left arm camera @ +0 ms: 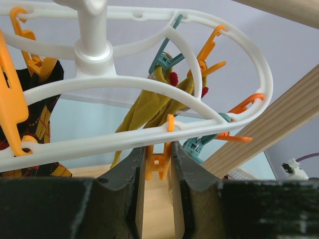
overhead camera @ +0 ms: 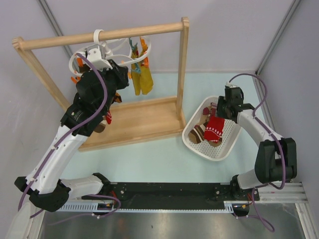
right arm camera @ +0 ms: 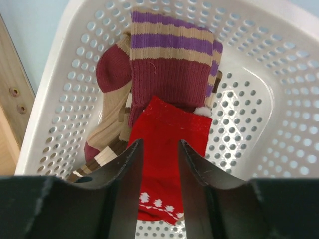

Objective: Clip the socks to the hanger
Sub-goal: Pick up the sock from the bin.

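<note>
The white oval hanger hangs by its hook from the wooden rail; it also shows in the left wrist view. My left gripper is raised to the hanger's ring, its jaws closed narrowly around an orange peg. The red sock with white pattern lies in the white basket. My right gripper hovers open just above it, the red sock showing between the fingers. A brown sock with cream stripes lies beside it, also visible at the lower left of the right wrist view.
A mustard-yellow sock hangs clipped on the hanger; a black patterned sock hangs at its left. The wooden rail frame stands at the back left. The perforated basket also holds a maroon sock with purple stripes.
</note>
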`<state>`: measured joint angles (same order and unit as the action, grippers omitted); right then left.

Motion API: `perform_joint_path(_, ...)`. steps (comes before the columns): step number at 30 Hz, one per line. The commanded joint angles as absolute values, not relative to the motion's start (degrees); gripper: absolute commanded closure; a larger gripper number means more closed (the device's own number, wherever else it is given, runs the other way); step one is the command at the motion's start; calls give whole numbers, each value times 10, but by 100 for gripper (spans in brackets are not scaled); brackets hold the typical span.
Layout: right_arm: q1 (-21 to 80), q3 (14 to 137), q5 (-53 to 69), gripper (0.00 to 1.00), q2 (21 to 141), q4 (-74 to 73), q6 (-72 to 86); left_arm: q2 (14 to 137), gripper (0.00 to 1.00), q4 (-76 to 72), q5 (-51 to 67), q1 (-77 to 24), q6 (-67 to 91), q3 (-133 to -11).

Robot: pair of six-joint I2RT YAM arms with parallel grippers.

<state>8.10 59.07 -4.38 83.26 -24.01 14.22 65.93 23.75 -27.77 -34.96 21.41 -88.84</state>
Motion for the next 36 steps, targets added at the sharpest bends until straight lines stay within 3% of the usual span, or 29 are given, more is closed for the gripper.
perform_joint_path(1, 77, 583, -32, 65, 850, -197, 154, 644, 100, 216, -282, -345, 207, -896)
perform_joint_path(13, 76, 542, -31, 69, 913, -142, 169, 642, 100, 218, -264, -345, 218, -899)
perform_joint_path(14, 78, 541, -37, 71, 911, -141, 166, 642, 100, 220, -263, -345, 219, -900)
perform_joint_path(18, 92, 537, -58, 99, 877, -146, 154, 643, 100, 222, -263, -345, 219, -903)
perform_joint_path(29, 124, 533, -99, 100, 710, -152, 125, 643, 100, 226, -252, -345, 230, -907)
perform_joint_path(36, 210, 526, -69, 100, 614, -31, 41, 642, 100, 228, -247, -345, 234, -909)
